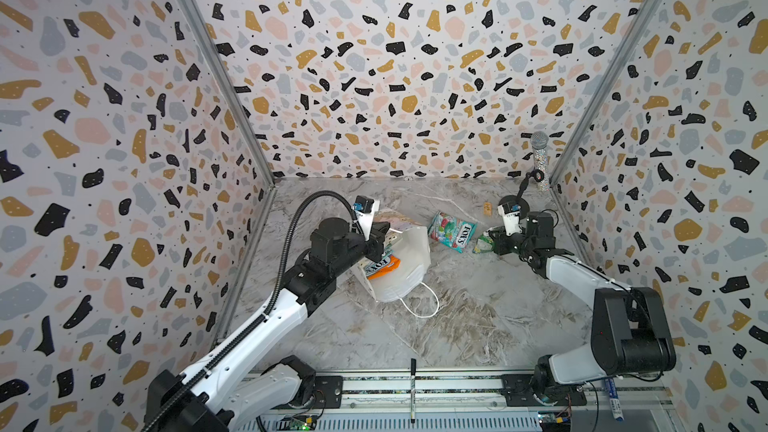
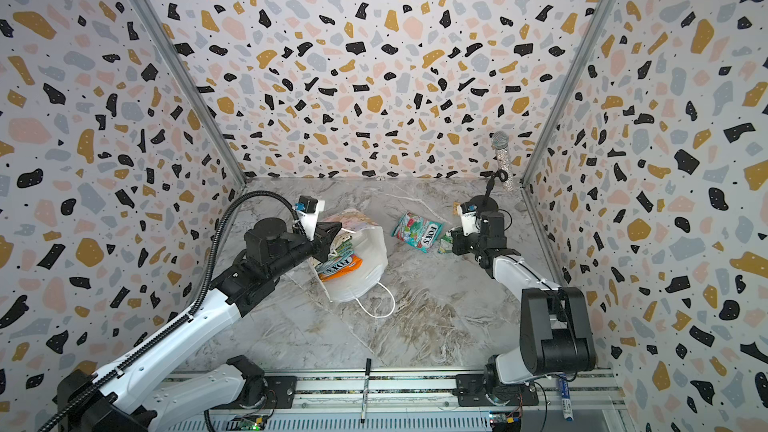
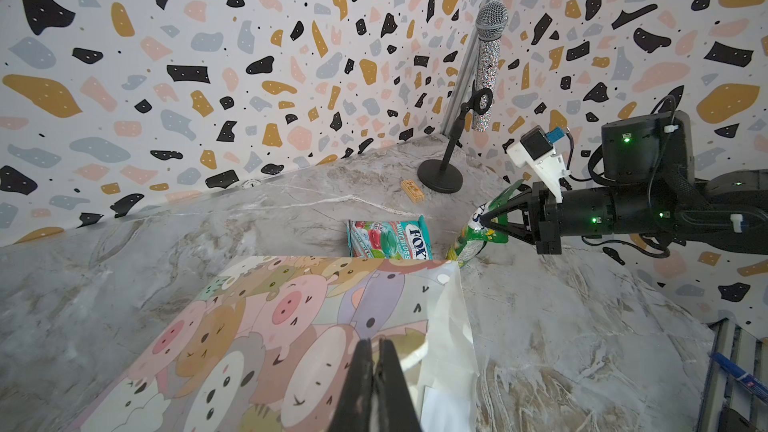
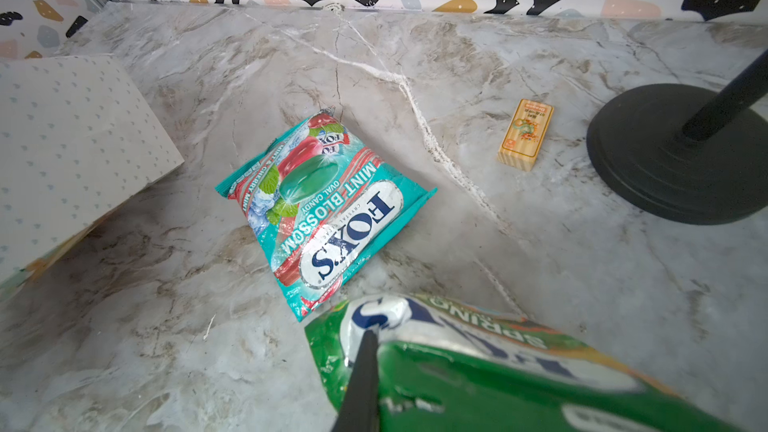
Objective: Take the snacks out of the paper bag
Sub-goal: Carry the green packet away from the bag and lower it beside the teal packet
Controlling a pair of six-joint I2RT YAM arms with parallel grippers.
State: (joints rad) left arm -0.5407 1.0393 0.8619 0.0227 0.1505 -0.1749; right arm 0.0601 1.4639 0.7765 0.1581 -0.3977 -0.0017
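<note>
Right jaws pinch glossy green packet (image 4: 478, 367); left jaws pinch paper bag (image 1: 409, 259) (crumpled white).

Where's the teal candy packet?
In both top views the teal packet lies on the table between the paper bag and the green packet the right gripper holds.

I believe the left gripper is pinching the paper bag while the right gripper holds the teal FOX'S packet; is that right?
Not quite. The right gripper is shut on the green packet, as the right wrist view shows; the teal packet lies free on the table beside it. The left gripper does pinch the paper bag.
</note>
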